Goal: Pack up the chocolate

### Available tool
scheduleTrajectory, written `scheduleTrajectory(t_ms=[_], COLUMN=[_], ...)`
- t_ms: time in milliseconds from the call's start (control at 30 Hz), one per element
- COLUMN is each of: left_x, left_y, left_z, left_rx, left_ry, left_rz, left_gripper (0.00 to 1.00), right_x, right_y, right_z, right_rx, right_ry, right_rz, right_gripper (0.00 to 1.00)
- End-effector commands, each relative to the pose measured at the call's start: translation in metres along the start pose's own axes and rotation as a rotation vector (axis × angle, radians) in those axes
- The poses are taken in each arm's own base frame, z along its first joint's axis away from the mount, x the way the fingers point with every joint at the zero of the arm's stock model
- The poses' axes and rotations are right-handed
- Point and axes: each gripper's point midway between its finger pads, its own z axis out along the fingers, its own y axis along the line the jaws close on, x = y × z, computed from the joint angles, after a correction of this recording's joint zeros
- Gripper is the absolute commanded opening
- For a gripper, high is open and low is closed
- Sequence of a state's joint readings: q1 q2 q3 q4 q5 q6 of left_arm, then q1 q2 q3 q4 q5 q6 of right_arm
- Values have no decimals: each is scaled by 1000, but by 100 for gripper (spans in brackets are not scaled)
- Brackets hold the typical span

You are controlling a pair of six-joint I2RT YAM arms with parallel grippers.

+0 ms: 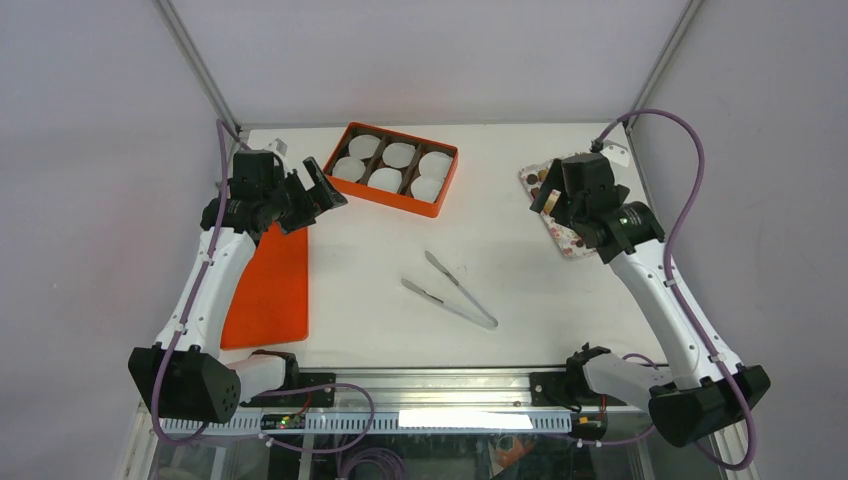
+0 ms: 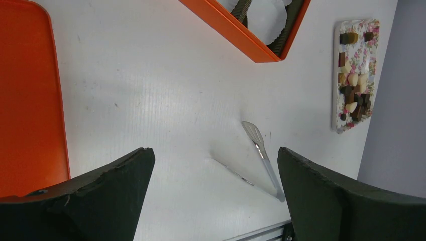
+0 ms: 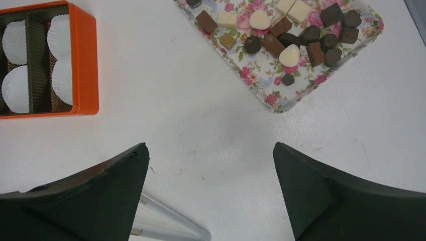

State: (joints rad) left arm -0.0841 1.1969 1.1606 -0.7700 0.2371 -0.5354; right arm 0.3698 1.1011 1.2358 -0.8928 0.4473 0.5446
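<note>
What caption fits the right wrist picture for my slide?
Open right gripper over the table; chocolates on a flowery tray, paper cups in an orange box.

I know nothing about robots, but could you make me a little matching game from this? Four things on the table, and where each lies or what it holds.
Things:
1. tongs
2. orange box
3. floral tray
4. flat orange lid

Descriptions:
A. carries the chocolate
B. lies flat at the left side
C. lies in the middle, touching nothing else
D. holds white paper cups

Pairs: 1-C, 2-D, 3-A, 4-B
</note>
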Motion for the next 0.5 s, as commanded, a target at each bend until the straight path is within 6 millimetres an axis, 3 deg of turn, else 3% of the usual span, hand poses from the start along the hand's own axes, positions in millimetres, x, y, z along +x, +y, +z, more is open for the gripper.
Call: scheduleTrajectory(t_ms=[0, 333, 467], left_x=[-15, -20, -43], left_y=[-10, -4, 4], left_z=[-7, 4, 15], left_rx=[27, -11, -87], left_ry=[-56, -50, -77], left_rz=[10, 11, 44], left_gripper=[99, 99, 99], right_x=[-14, -10, -11], right_y=[5, 7, 11], right_z=[2, 7, 9], right_rx=[-8, -8, -18], right_ry=[-53, -39, -37], right_rz=[40, 32, 30], right_gripper=[99, 99, 99])
